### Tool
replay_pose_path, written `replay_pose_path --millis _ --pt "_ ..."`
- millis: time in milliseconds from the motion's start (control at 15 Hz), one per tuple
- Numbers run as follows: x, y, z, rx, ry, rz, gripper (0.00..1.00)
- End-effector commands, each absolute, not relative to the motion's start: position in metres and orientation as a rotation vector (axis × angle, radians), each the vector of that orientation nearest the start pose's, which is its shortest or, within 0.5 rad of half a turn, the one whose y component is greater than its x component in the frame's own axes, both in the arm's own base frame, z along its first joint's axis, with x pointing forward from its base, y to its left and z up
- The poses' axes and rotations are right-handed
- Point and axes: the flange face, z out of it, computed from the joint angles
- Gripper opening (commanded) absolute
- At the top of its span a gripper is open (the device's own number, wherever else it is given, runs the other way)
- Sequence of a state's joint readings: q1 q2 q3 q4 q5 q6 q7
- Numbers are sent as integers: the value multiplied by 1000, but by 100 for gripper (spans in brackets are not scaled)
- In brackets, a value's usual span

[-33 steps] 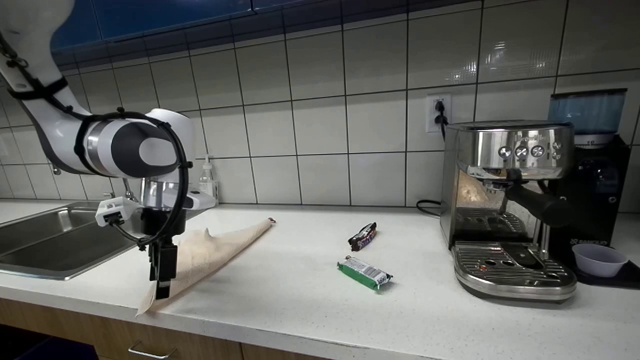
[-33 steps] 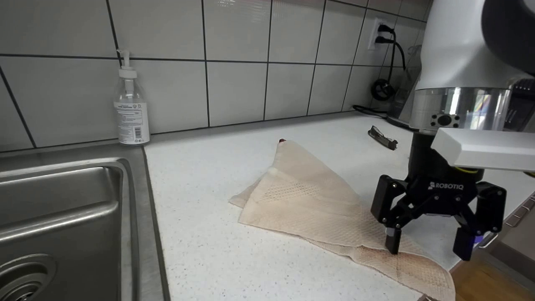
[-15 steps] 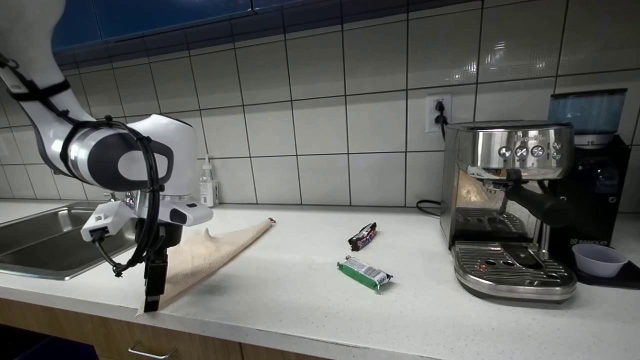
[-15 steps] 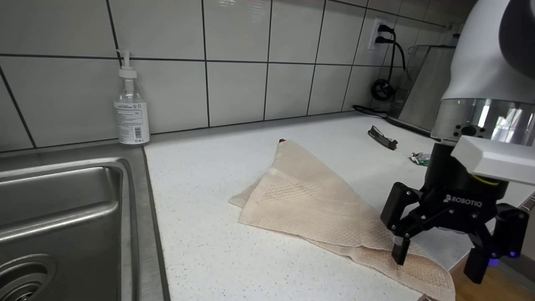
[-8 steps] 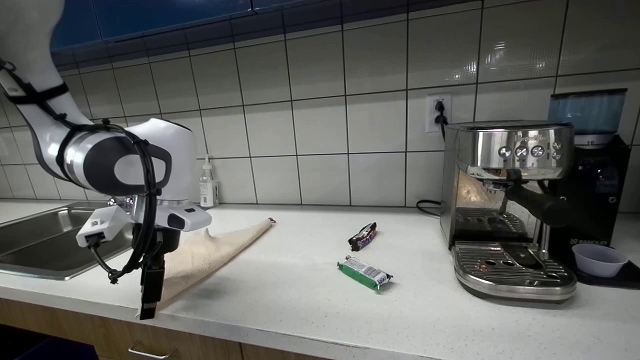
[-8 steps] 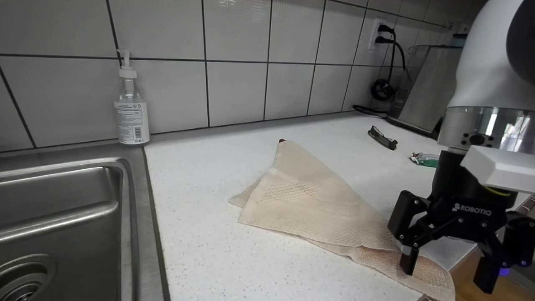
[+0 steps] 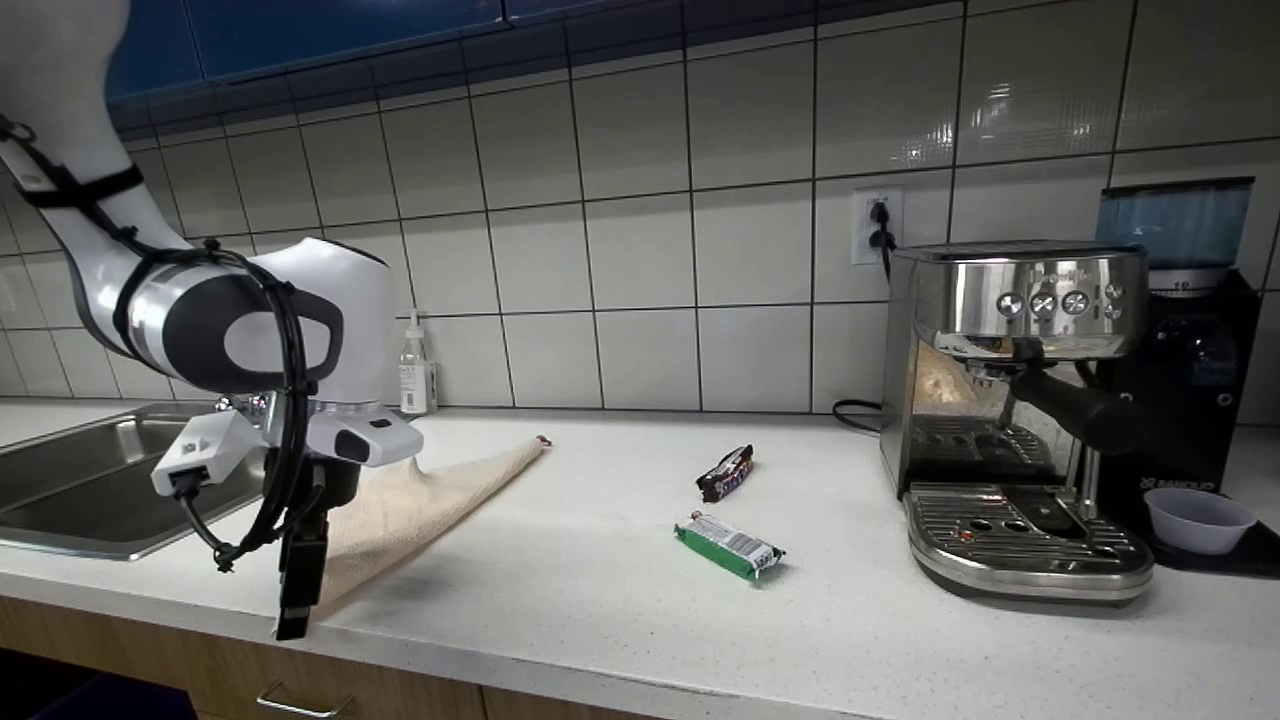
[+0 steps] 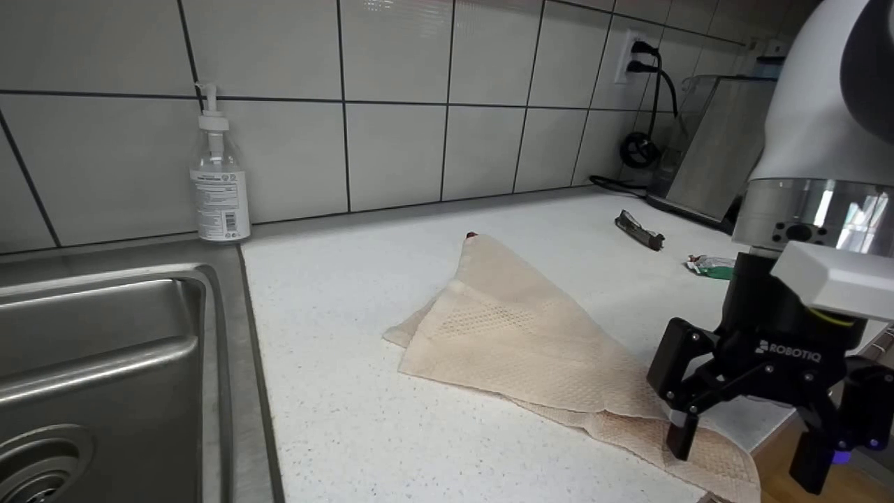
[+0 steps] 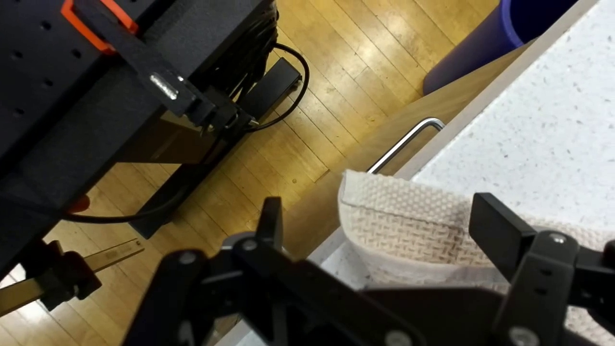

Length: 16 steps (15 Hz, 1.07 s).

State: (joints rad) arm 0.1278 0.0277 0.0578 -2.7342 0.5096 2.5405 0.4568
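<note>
Having sunk toward the edge of the bench [image 8: 335,377], the pincer [image 8: 746,454], spread and gripping nothing, now spans the overhanging corner of the towel [image 8: 524,342], which lies unmoved, so that corner seems better placed for grasping.

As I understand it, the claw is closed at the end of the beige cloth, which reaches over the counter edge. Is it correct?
Not closed: the wrist view shows the claw open, its fingers wide apart, at the end of the beige cloth, which reaches over the counter edge.
</note>
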Motion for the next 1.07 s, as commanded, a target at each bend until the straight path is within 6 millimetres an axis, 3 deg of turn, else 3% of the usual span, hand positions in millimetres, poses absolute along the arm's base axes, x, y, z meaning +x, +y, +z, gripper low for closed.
replay_pose_path --millis 0,1000 --pt "364 61 196 -2735 1024 398 100" --pt "366 61 186 -2714 1013 414 100"
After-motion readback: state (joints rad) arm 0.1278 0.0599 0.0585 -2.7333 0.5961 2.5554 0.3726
